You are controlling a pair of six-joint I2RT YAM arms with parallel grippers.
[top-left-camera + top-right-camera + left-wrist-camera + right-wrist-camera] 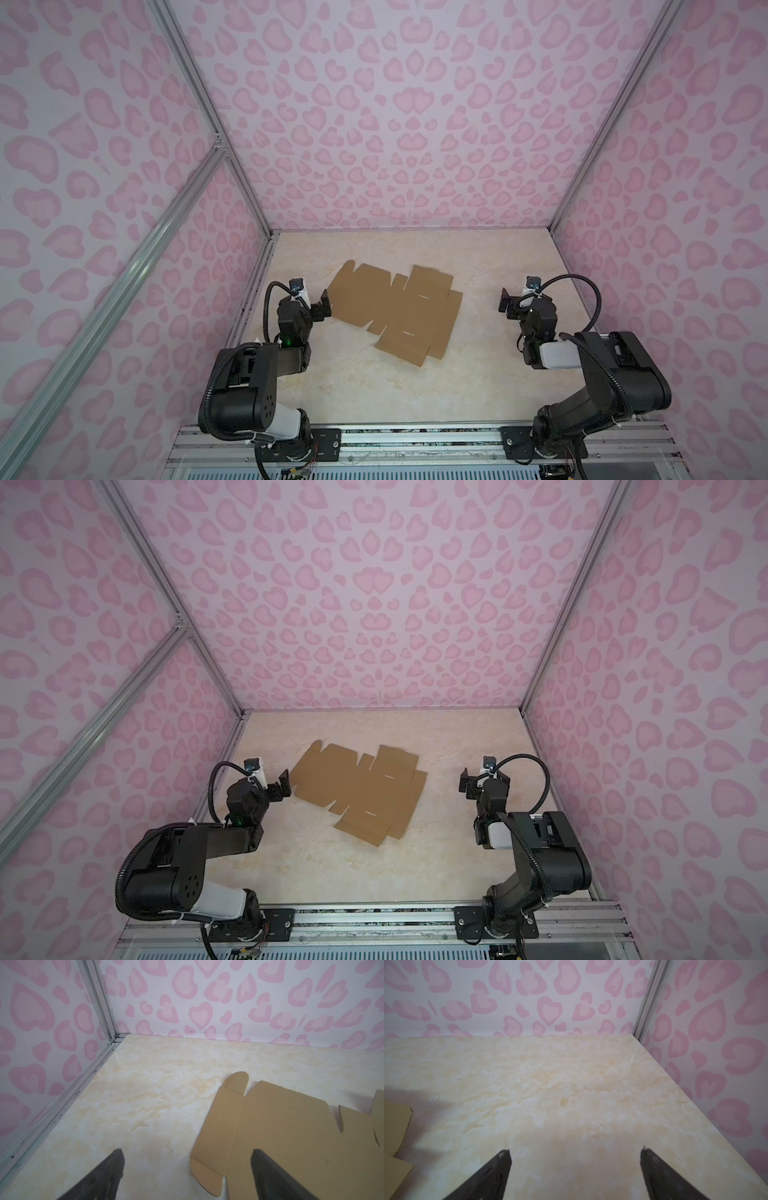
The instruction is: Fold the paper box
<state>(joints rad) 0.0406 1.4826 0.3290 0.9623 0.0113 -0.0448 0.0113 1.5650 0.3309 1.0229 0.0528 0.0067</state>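
The paper box (395, 309) — a flat brown cardboard cut-out — is lying on the cream marble table (478, 374), looking light and bendy. Left gripper (187, 1167) and right gripper (575, 1167) are spreading wide, empty — an edge flap seems easiest to grab.

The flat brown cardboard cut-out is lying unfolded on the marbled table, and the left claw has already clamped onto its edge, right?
Not quite. The flat brown cardboard cut-out does lie unfolded on the marbled table, but the left claw is wide open, holding nothing. The left wrist view shows its two fingers spread apart above the sheet's edge.
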